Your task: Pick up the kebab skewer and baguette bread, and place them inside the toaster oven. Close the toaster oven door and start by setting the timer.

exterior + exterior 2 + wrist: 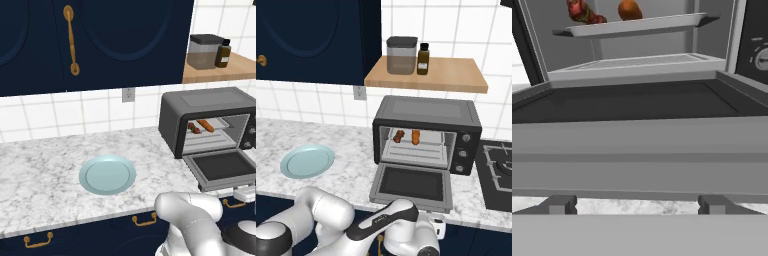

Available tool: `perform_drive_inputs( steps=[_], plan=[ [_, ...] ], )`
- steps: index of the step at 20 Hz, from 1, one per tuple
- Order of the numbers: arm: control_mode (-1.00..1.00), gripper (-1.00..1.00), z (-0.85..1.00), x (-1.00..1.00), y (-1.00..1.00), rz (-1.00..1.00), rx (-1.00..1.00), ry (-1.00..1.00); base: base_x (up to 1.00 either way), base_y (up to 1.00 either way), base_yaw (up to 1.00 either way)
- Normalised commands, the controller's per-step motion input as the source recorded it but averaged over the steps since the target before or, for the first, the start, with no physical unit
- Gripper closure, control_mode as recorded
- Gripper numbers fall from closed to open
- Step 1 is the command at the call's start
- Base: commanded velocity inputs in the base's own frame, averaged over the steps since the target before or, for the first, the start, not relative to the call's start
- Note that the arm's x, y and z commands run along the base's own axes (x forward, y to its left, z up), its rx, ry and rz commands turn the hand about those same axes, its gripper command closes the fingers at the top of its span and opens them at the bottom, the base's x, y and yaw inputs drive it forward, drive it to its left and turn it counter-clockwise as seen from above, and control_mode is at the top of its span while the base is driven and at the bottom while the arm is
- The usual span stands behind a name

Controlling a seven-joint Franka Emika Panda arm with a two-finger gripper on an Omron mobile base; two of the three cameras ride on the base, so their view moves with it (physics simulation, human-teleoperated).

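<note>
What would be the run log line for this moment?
dark red-brown kebab skewer, orange-brown baguette bread: on rack | dark grey toaster oven door: open | timer: unset

The arm [331,212] is glossy white with rounded, bulbous links. Dark grey bands mark its joints, and one link carries a black panel.

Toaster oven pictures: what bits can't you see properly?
- Toaster oven: right side with its knobs is cut off by the left base view's edge.
- Kebab skewer and baguette bread: tops cut off by the hand view's upper edge.
- Knob markings: too small, right base view.
</note>
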Motion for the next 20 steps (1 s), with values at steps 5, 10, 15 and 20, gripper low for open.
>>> perform_drive_inputs(
  steps=[5, 10, 15, 20],
  plan=[
    [-1.00, -1.00, -0.10, 0.04, 0.00, 0.00, 0.00, 0.00, 0.00, 0.00, 0.00],
    [-1.00, -1.00, 0.00, 0.23, 0.00, 0.00, 0.00, 0.00, 0.00, 0.00, 0.00],
    [-1.00, -1.00, 0.00, 0.17, 0.00, 0.00, 0.00, 0.00, 0.00, 0.00, 0.00],
    [-1.00, -1.00, 0.09, 0.00, 0.00, -0.01, 0.00, 0.00, 0.00, 0.00, 0.00]
  ],
)
